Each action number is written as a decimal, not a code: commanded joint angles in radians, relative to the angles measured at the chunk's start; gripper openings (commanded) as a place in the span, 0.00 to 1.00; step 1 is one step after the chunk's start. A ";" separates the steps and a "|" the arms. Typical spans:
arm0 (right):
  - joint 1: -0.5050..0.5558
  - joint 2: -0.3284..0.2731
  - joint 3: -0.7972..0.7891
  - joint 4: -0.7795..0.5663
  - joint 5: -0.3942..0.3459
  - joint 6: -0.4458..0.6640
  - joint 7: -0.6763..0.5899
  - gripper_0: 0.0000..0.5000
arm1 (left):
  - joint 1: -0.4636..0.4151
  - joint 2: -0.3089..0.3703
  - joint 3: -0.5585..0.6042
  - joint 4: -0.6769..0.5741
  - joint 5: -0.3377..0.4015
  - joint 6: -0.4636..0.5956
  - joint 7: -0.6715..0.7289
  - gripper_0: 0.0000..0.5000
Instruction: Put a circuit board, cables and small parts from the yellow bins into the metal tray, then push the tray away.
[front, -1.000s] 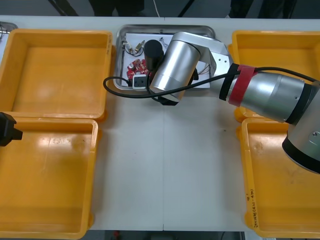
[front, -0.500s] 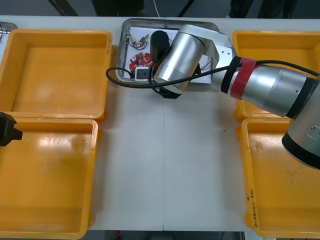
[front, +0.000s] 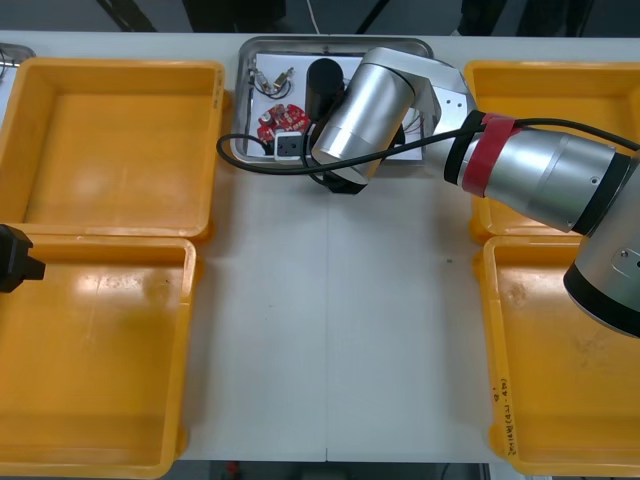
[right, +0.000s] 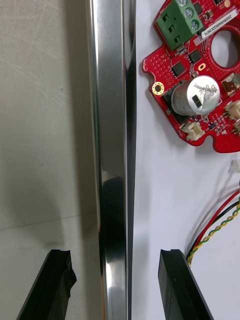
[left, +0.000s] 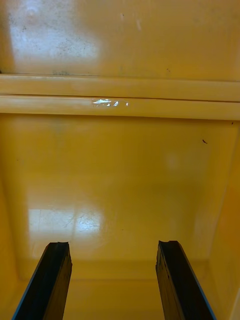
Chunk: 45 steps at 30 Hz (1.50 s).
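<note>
Light table (front: 330, 330): yellow bins (front: 110, 140), metal tray (front: 300, 41)

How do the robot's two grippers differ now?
The right gripper straddles the rim of the metal tray, one finger over the table, one over the white inside; the left gripper hangs over a yellow bin. The right is at the table's far middle, the left at its left edge. Both are open.

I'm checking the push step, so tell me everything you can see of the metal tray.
The metal tray is a shallow, shiny rectangular pan with rounded corners and a raised rim, white inside. It lies flat at the table's far edge, between the far yellow bins. Inside lie a round red circuit board, red and yellow cables and small metal parts. The right gripper straddles its near rim, open, one finger outside, one over the white inside; whether they touch it is unclear.
</note>
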 joint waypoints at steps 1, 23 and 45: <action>-0.022 -0.015 -0.047 0.000 -0.023 0.027 0.026 1.00 | 0.022 0.044 0.029 -0.028 -0.008 0.006 -0.086 1.00; 0.069 -0.031 -0.443 -0.275 -0.134 0.603 -0.019 1.00 | 0.022 0.044 0.029 -0.028 -0.008 0.006 -0.086 1.00; 0.393 -0.144 -0.797 -0.817 -0.068 0.837 -0.466 1.00 | 0.022 0.044 0.029 -0.028 -0.008 0.006 -0.086 1.00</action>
